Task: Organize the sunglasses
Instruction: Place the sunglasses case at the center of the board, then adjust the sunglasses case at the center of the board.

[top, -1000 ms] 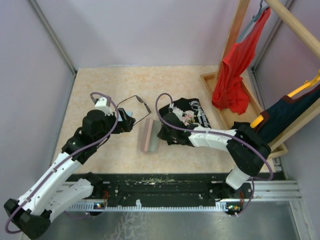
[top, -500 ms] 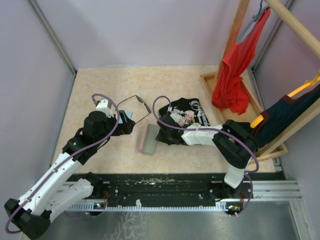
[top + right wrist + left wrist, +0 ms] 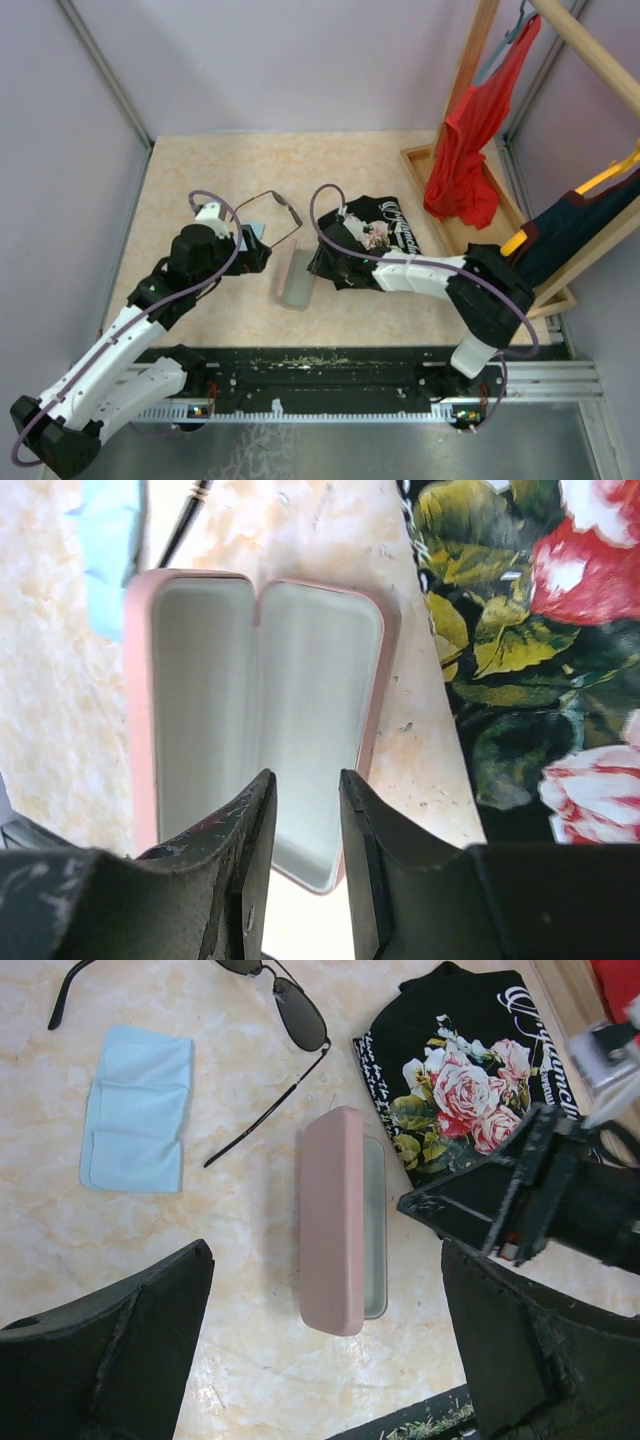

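A: Risk: the open case (image 3: pixel 345 1220) sits loose, so a nudge from the right end effector (image 3: pixel 305 785) could skid it or flip the lid shut.

B: Right jaws are barely apart over the case's near end, gripping nothing. Left end effector (image 3: pixel 252 248) is wide open and empty. Sunglasses (image 3: pixel 300 1020) lie beyond the case on the surface (image 3: pixel 240 1260).

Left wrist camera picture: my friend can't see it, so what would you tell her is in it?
A pink glasses case lies open on a table, seen between the left gripper's two wide-apart black fingers. Sunglasses and a light-blue cloth lie beyond it to the left, a black rose-print shirt to the right, and the right gripper points at the case.
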